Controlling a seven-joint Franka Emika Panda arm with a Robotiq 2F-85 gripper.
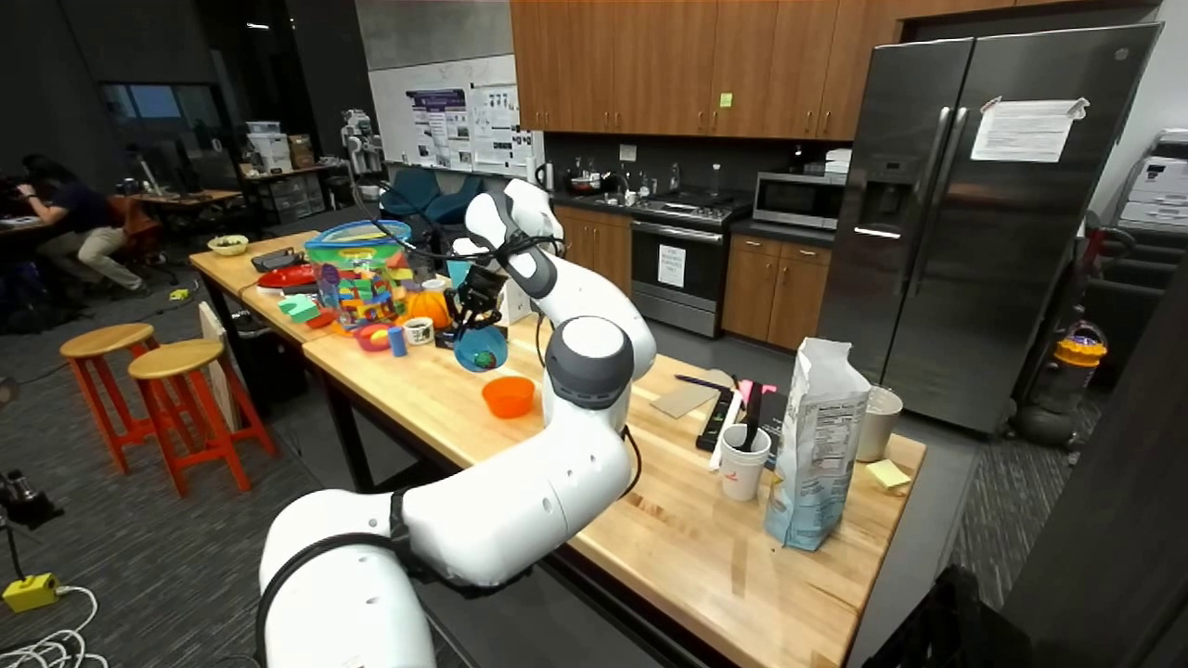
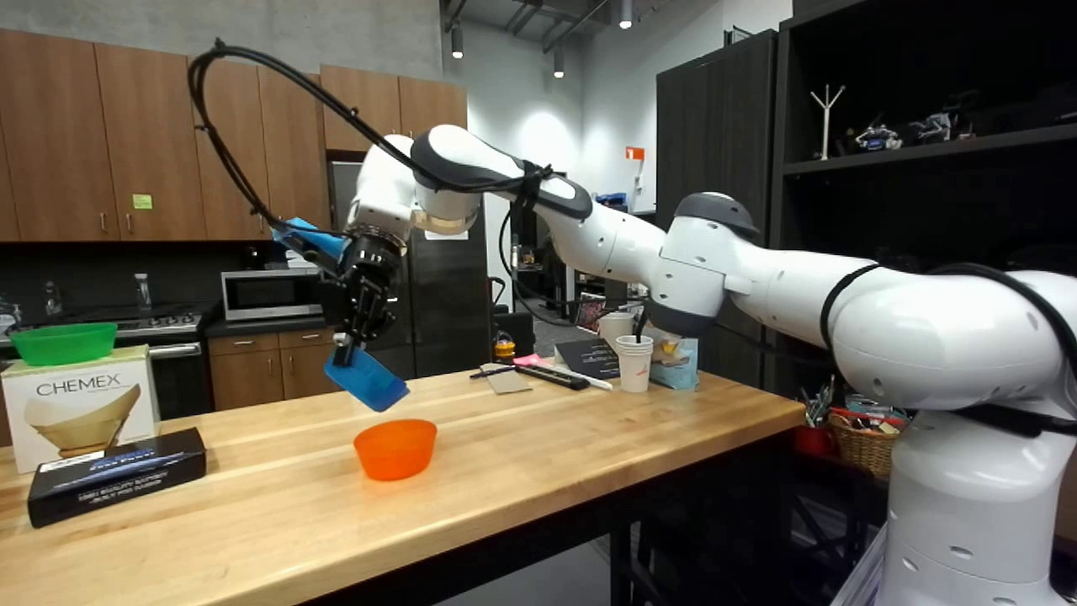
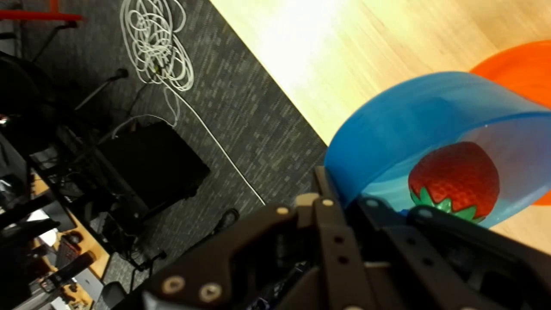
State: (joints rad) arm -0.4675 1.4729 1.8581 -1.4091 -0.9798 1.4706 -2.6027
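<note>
Clamps the translucent blue bowl [image 3: 424, 110] by its side in the gripper [image 3: 342, 189], tilted in mid-air near the orange bowl [image 2: 395, 454] on the wooden table [image 2: 522, 471]. Carries a toy strawberry [image 3: 456, 178] inside, plain in the wrist view, hidden by the blue wall [image 2: 370, 383] in an exterior view, with a Chemex box [image 2: 84, 412] unseen from the wrist.
</note>
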